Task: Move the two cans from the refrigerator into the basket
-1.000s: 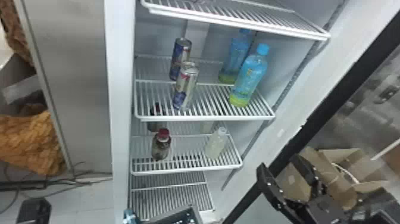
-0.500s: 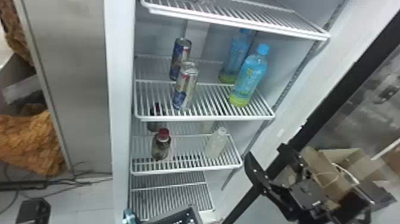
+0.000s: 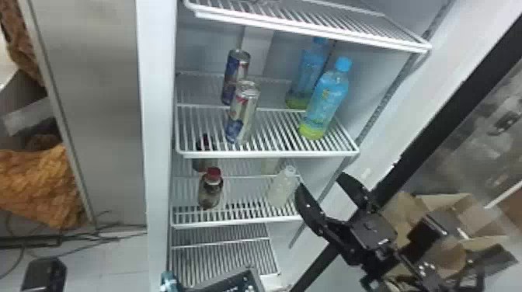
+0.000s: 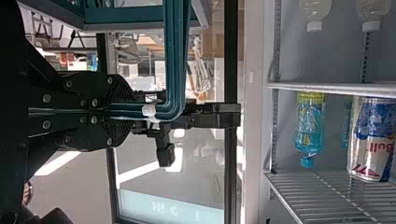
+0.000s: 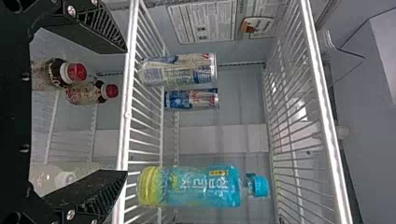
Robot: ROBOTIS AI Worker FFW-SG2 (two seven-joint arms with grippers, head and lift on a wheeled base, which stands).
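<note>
Two cans stand one behind the other on the refrigerator's middle shelf: the front can (image 3: 242, 112) and the rear can (image 3: 235, 75). My right gripper (image 3: 322, 184) is open and empty, lower right of them, in front of the shelves. In the right wrist view, the open right gripper (image 5: 126, 112) faces the shelf edge, with the front can (image 5: 180, 70) and rear can (image 5: 191, 99) beyond it. The dark basket (image 3: 233, 283) is at the head view's bottom edge. Its teal handle (image 4: 175, 60) is held by my left gripper (image 4: 123, 111), shut on it.
Blue bottles (image 3: 326, 101) stand right of the cans on the same shelf. The shelf below holds a red-capped bottle (image 3: 211, 190) and a pale bottle (image 3: 282, 186). Another wire shelf (image 3: 310, 23) spans above the cans. The door's black frame (image 3: 439, 128) and cardboard boxes are at right.
My right gripper has moved left and upward in the head view, closer to the shelves, staying open. The cans and the basket have hardly moved.
</note>
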